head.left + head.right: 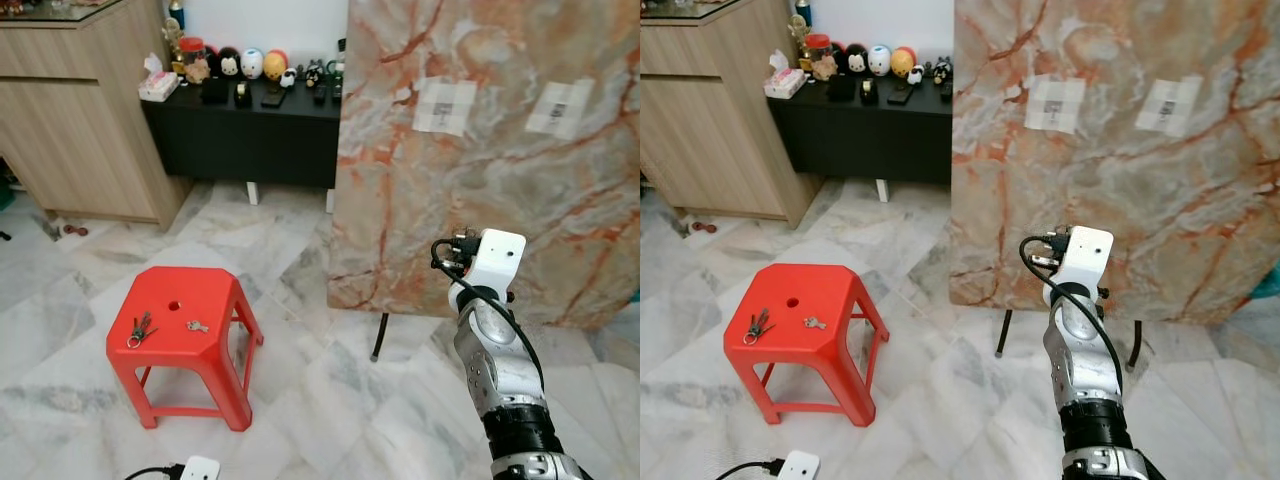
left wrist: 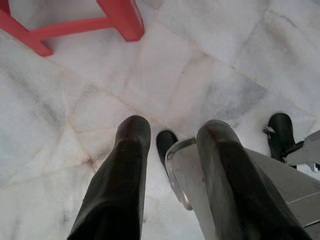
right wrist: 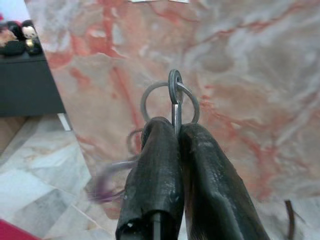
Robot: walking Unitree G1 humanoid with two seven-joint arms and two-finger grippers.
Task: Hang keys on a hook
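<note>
Pale grey-veined marble floor underfoot, evenly lit. Ahead of me stands a big orange-and-grey marble-patterned panel on thin dark legs, two pale paper patches stuck on it; left of it a low black sideboard crowded with small figurines against a white wall. Light wood cabinet at far left; red plastic stool on the floor nearer me.

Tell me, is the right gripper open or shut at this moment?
Shut. In the right wrist view the right gripper has its two black fingers pressed together on a key ring, which sticks out beyond their tips.
</note>
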